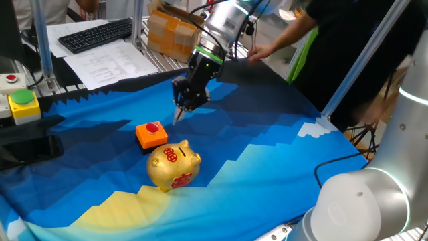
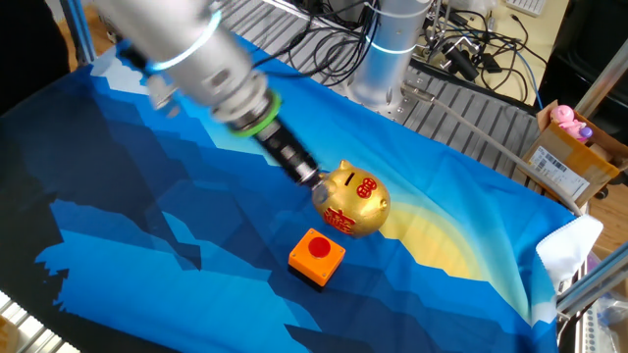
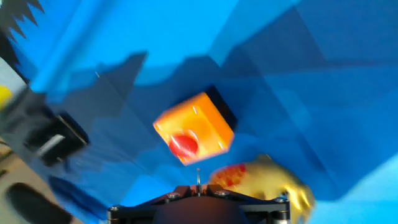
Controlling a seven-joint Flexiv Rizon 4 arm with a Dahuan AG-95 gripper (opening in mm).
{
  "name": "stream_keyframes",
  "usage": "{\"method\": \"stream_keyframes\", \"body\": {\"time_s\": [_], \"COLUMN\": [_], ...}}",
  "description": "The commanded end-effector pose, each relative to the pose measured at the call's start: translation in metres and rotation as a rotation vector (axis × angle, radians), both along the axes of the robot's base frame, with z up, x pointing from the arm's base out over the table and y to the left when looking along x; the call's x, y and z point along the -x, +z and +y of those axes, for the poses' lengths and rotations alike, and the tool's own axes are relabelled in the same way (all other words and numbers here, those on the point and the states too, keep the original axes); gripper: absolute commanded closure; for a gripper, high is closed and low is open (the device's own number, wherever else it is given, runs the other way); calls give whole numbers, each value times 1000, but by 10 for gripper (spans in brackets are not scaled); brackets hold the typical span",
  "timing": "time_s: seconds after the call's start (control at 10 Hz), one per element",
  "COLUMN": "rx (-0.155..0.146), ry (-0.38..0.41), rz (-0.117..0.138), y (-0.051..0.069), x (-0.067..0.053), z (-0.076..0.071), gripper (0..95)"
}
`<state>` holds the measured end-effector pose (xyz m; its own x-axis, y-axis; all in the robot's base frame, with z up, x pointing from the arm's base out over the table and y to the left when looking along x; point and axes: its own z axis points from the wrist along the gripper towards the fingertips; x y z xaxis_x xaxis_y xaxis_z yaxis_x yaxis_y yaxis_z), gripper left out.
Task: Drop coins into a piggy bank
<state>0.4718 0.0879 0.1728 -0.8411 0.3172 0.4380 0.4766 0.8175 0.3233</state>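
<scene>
The gold piggy bank (image 1: 172, 165) stands on the blue cloth, with red symbols on its back and side. It also shows in the other fixed view (image 2: 355, 201) and, blurred, at the bottom of the hand view (image 3: 264, 182). My gripper (image 1: 178, 116) hangs above the cloth behind the bank, its fingers closed together. In the other fixed view the gripper (image 2: 312, 182) is right beside the bank's upper left. In the hand view a thin pale sliver, a coin (image 3: 198, 177) seen edge-on, sticks out between the closed fingers. No other coins show.
A small orange block with a red round top (image 1: 152, 134) sits just beside the bank, below my gripper. A keyboard (image 1: 97, 33), papers and a cardboard box (image 1: 170, 30) lie at the back. A yellow box with a green button (image 1: 24, 104) is at the left. A person's arm (image 1: 281, 40) reaches in.
</scene>
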Motion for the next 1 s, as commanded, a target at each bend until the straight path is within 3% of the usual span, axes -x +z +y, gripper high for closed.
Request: {"method": "stream_keyframes", "body": {"time_s": [0.1,0.2,0.5,1.0], "rx": [68,97,136,174], "ry": [136,191,247,263], "rz": [-27,-42,-57,-53], "y": [5,2,-4,-7], "x": [21,30,48,53], "z": [10,9,6,4], "gripper": [950,950,950,950]}}
